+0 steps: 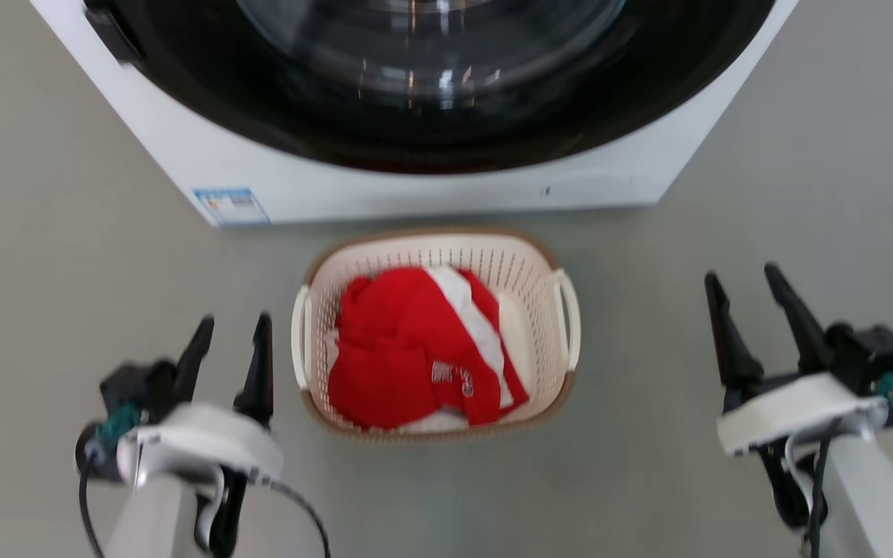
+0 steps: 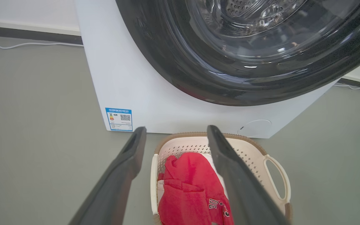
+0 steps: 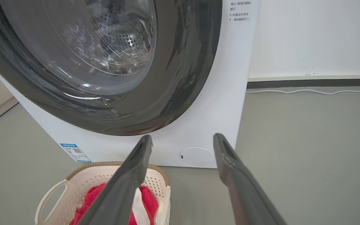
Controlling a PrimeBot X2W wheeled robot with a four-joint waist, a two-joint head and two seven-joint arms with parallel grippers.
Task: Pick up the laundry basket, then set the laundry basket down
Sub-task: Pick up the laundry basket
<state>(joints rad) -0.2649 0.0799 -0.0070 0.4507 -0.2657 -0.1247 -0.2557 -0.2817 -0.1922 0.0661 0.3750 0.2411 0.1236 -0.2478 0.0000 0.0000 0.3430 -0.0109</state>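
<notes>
Laundry basket (image 1: 431,252): on floor (image 1: 43,232) just before washing machine (image 1: 415,194), red garment (image 1: 408,349) inside.
Left pincer (image 1: 236,319): fingers apart, empty, left of basket.
Right pincer (image 1: 741,273): fingers apart, empty, right of basket.

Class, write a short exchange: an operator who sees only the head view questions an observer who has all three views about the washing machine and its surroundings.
Operator: Beyond the laundry basket, is anything on the floor behind the washing machine?
Observer: Yes. In the right wrist view a white cable lies on the floor along the wall.
Operator: The blue label is blurred for me. What is on it?
Observer: The left wrist view shows a QR code printed on it.
</notes>
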